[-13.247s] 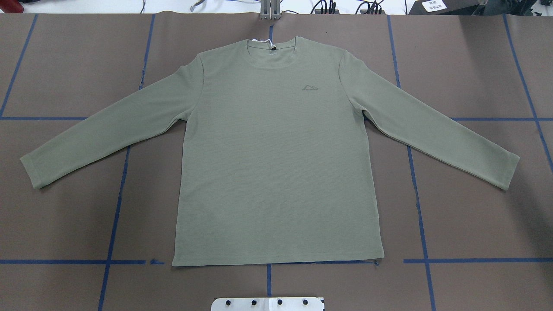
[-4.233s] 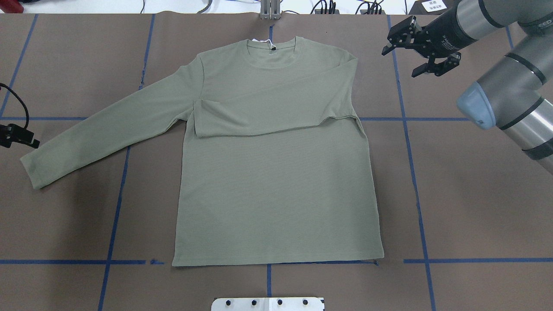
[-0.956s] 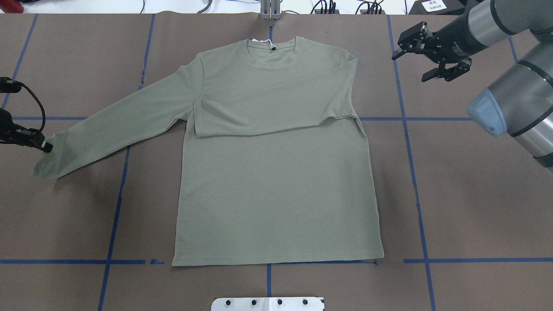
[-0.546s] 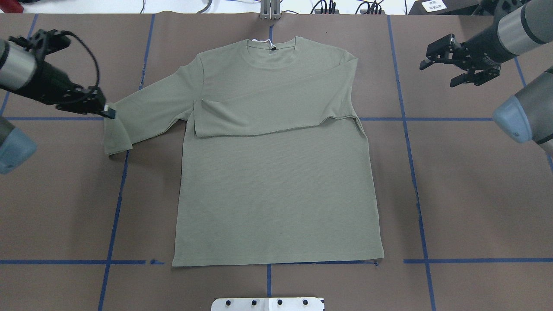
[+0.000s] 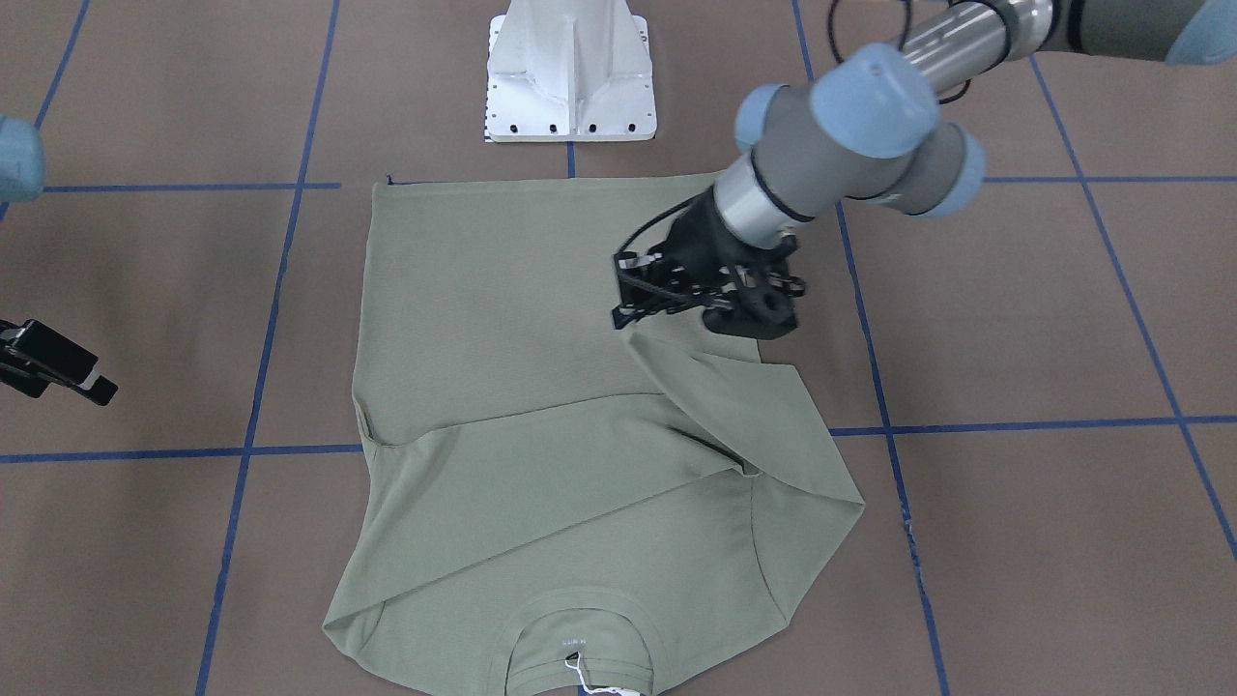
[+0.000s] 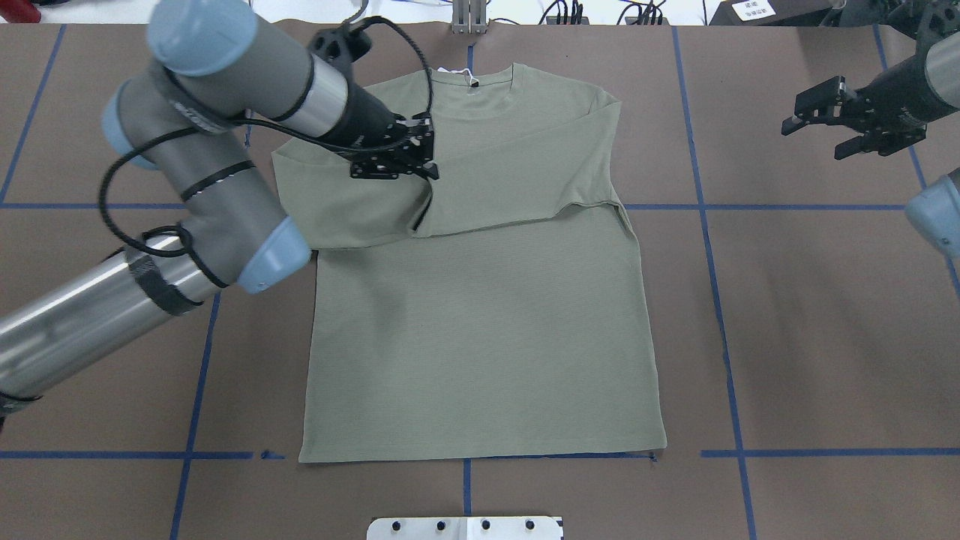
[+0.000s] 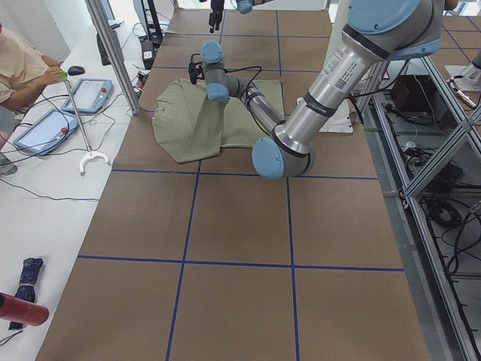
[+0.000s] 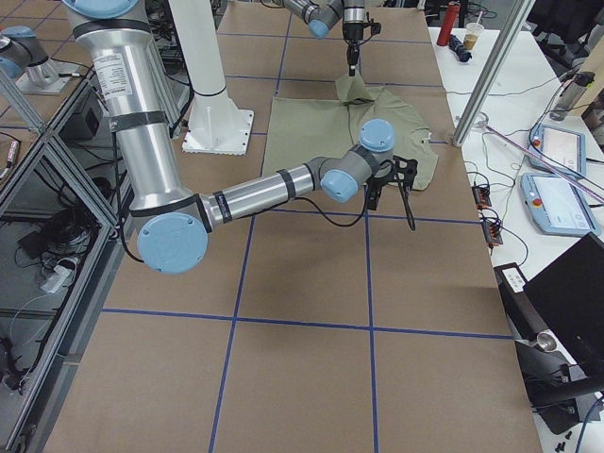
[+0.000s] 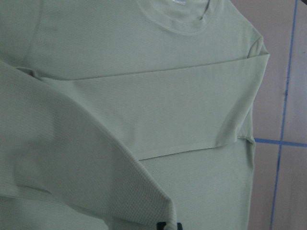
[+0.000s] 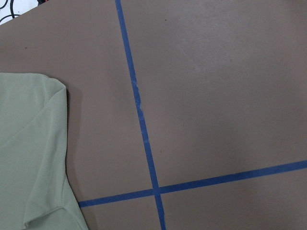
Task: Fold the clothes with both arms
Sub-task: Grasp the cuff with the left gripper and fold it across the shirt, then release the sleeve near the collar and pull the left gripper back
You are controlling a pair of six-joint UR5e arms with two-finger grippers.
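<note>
A sage-green long-sleeved shirt (image 6: 480, 322) lies face up in the middle of the brown counter (image 6: 787, 337), its hem on the near side and its ribbed collar (image 6: 472, 75) at the far side, where a small white tag (image 6: 457, 73) rests. The right sleeve (image 6: 517, 176) is folded flat across the chest, its cuff end toward the left of the torso. The left arm (image 6: 217, 112) reaches in from the left, over the shoulder of the shirt, and the left hand (image 6: 427, 156) is clenched on the end of the left sleeve (image 6: 337, 202), holding it raised above the chest so that the cloth slopes down from the fingers to the left shoulder, partly over the folded right sleeve. The right hand (image 6: 810, 144) hangs released, fingers spread and gripping nothing, above bare counter at the far right, well apart from the shirt. Blue tape lines (image 6: 720, 300) cross the counter on both sides of the shirt.
</note>
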